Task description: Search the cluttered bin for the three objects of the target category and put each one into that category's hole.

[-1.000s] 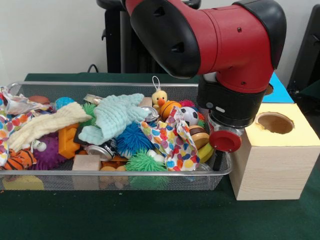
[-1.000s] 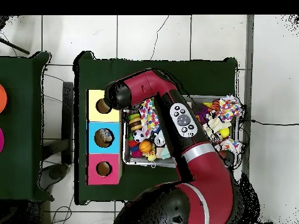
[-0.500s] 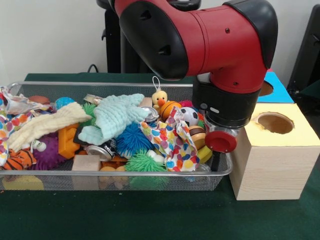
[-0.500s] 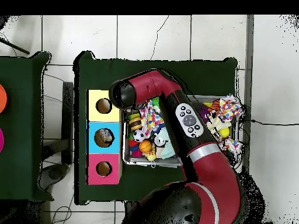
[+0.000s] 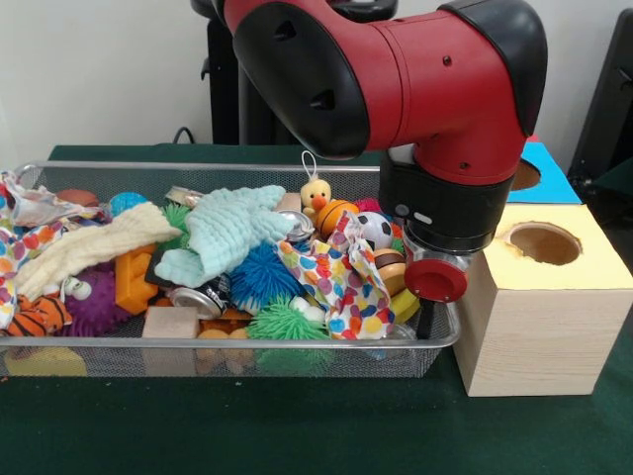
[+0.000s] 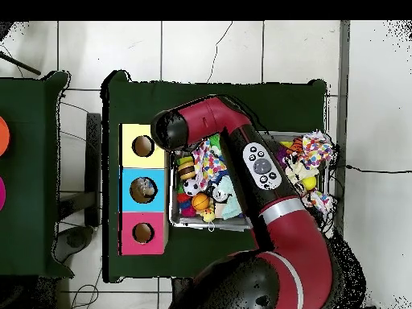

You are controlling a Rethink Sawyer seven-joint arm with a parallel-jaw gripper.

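One arm poised at the bin's box-side end; grip state cannot be told.

One gripper (image 5: 427,319) is seen only as a dark tip below the red wrist cap, dipped inside the wire bin (image 5: 227,341) at the end next to the yellow box (image 5: 539,307); whether anything is held cannot be told. The target category is not identified by the pictures. The nearest candidates, a wooden burger toy (image 5: 393,269) and a soccer ball (image 5: 375,229), lie just beside the wrist on its bin side, with the spotted cloth (image 5: 336,282) touching them. The yellow box's hole (image 5: 543,242) lies on the opposite side of the wrist, near, so a short sideways carry is judged sufficient.
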